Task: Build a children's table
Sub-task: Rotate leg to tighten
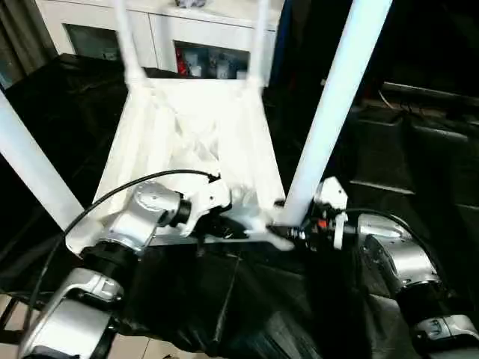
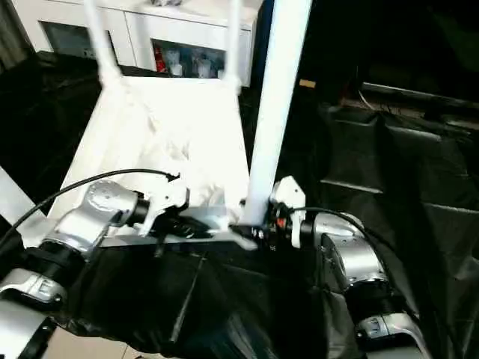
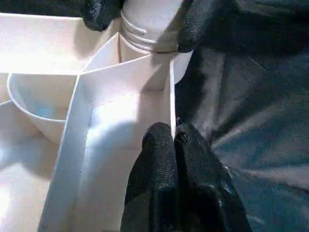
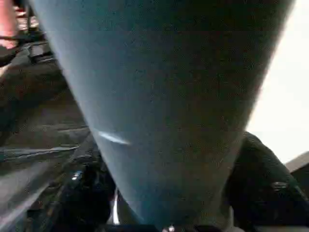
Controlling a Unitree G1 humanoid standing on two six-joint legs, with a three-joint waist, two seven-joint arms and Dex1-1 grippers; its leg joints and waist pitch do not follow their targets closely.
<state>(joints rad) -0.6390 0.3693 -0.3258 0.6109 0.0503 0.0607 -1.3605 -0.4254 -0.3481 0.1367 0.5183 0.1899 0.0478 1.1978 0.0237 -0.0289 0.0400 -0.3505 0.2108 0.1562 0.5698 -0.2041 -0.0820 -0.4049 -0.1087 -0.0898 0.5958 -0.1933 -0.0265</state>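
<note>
Tabletop (image 1: 187, 142) upside down on black sheeting, legs upright in corner sockets.
Right gripper (image 3: 140, 19) clasps the near right leg (image 1: 337, 97) at its base; beside it, left gripper (image 3: 175, 145) pinches the tabletop's rim wall.

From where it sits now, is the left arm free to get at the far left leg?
Probably not right away. The left gripper is shut on the tabletop's near rim wall, steadying it while the right gripper holds the near right leg. The far left leg stands across the whole tabletop.
</note>
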